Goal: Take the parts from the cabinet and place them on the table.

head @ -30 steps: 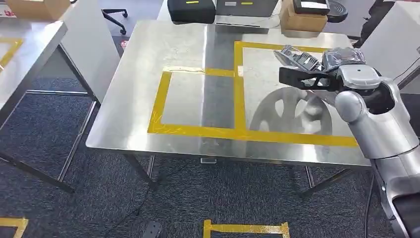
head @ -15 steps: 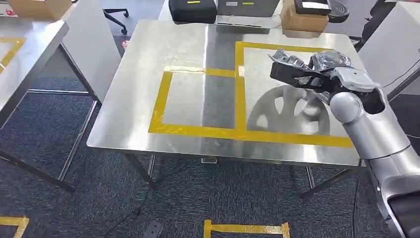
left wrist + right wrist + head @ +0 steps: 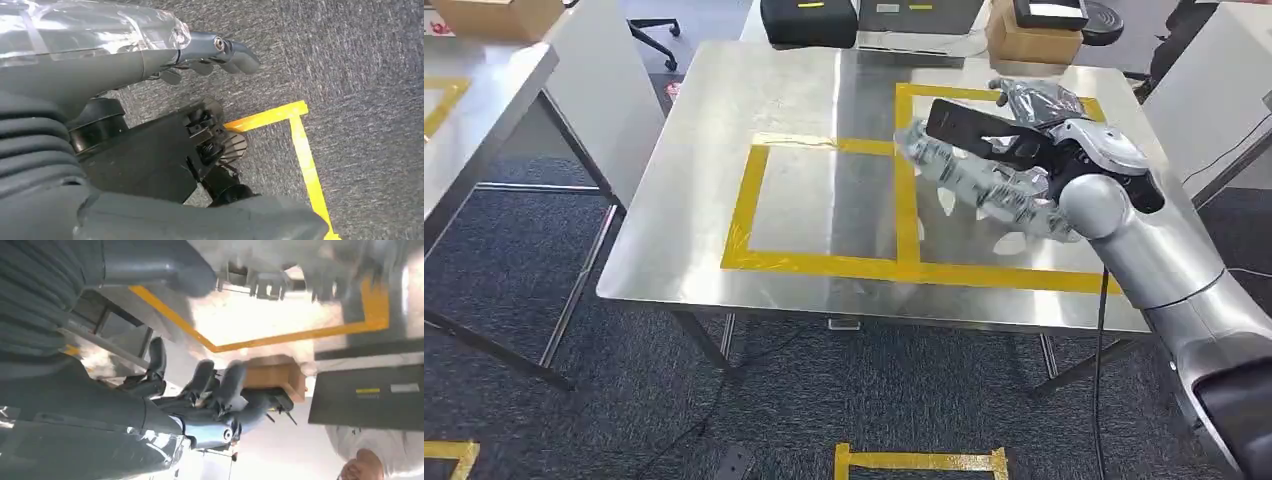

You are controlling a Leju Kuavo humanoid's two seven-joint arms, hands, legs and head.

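The right hand (image 3: 1014, 140) has let go of a silver hubcap-like part (image 3: 984, 185), which is tilted just above the steel table (image 3: 724, 180), over the right-hand square of yellow tape (image 3: 904, 265). The left hand (image 3: 200, 55) hangs over grey carpet (image 3: 360, 60), fingers extended, holding nothing.

The brushed silver steel bench (image 3: 724, 200) carries bright yellow tape (image 3: 824, 265) laid in rectangular outlines. Over it, the silver-grey plastic part shows pale ribs and blurs. The right hand (image 3: 1024, 150) is black against a silver arm shell. The carpet floor (image 3: 574, 420) is dark blue-grey, flecked, with yellow tape corners. Behind sit a tan cardboard box (image 3: 1024, 40) and a black case (image 3: 809, 22).
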